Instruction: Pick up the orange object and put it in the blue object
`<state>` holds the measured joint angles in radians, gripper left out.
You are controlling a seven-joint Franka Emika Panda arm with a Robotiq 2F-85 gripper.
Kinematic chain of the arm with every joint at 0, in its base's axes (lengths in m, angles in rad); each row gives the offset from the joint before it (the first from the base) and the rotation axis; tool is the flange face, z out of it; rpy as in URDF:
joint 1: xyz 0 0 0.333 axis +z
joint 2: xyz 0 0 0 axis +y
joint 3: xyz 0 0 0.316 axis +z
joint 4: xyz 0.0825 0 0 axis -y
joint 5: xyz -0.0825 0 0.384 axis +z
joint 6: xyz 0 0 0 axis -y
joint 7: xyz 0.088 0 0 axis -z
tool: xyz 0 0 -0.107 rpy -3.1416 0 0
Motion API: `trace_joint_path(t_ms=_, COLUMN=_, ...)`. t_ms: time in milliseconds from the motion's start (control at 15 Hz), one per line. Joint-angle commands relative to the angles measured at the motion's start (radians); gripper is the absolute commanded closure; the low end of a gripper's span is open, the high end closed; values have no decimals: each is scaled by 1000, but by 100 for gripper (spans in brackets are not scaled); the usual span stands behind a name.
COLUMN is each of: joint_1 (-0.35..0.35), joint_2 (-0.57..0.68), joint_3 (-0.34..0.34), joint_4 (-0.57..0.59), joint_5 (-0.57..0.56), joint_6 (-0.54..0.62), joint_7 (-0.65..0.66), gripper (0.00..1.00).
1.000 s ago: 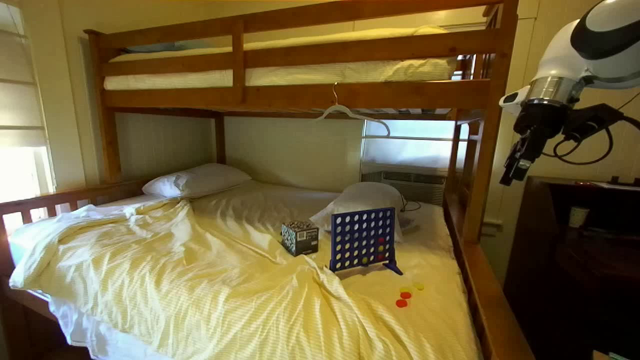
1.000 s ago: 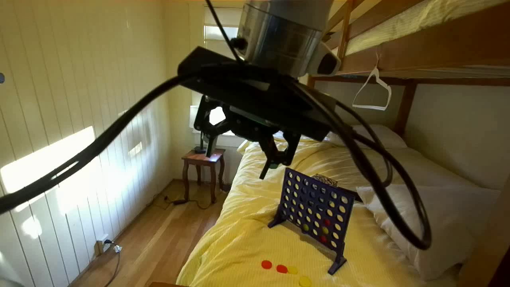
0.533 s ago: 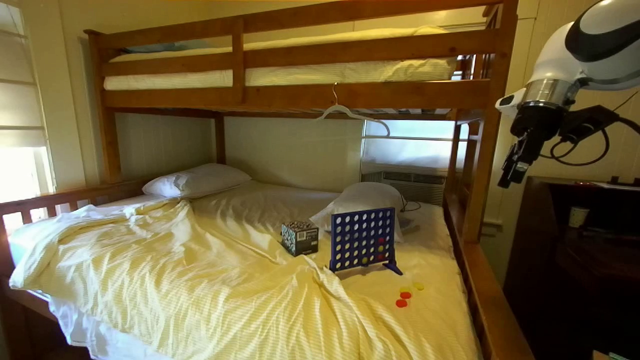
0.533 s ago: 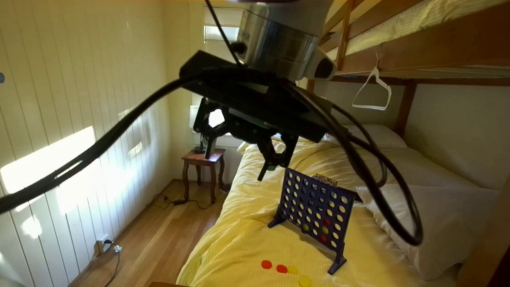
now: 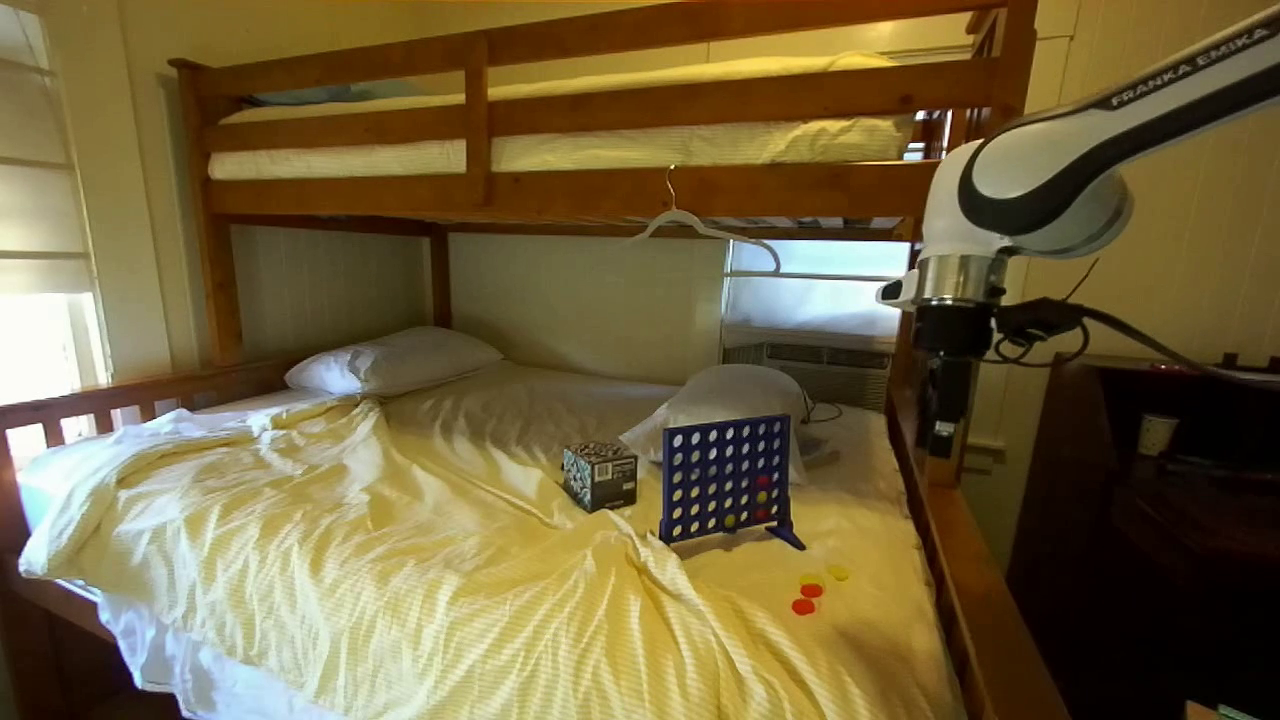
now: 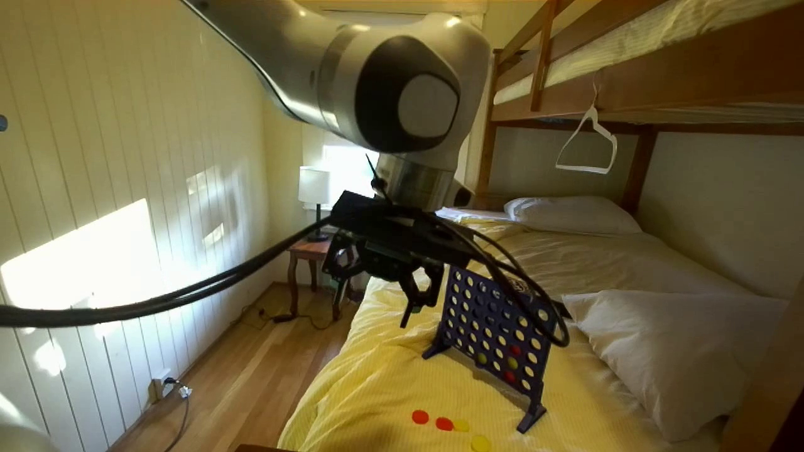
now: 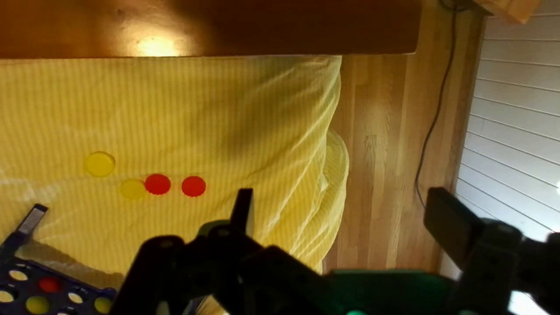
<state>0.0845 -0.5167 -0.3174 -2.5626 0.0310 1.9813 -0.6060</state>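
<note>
Two small orange-red discs lie flat on the yellow bedsheet; the orange object [image 5: 803, 606] has a matching disc [image 5: 811, 591] beside it. In the wrist view these discs [image 7: 193, 186] are left of the gripper's near finger. The blue object [image 5: 726, 425], an upright grid with round holes, stands on the bed behind the discs, holding several red and yellow discs low down. Its edge [image 7: 70, 280] shows at the wrist view's lower left. My gripper [image 6: 370, 319] hangs in the air pointing down, apart from everything, its fingers [image 7: 242, 210] wide open with nothing between them.
Two yellow discs [image 7: 100, 164] lie by the red ones, one touching. A patterned box [image 5: 600, 477] sits behind the grid, near a pillow [image 5: 735, 395]. A wooden bed rail [image 5: 985, 590] runs along the bed's side. A hanger [image 6: 587, 141] dangles from the upper bunk.
The arm has swung further over toward the bed and lowered, and the gripper now points more straight down. Discs and grid have stayed put; the jaws are as wide as before.
</note>
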Motion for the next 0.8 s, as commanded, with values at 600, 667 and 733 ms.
trace_joint_path(t_ms=600, joint_1=-76, joint_2=96, joint_3=50, joint_4=-74, joint_5=10, joint_6=392, joint_7=-57, gripper=0)
trace_joint_path(t_ms=667, joint_1=-77, joint_2=100, joint_3=50, joint_4=-77, joint_5=10, joint_6=398, joint_7=-57, gripper=0)
trace_joint_path(t_ms=733, joint_1=-77, joint_2=100, joint_3=51, joint_4=-76, joint_5=10, joint_6=398, joint_7=-57, gripper=0)
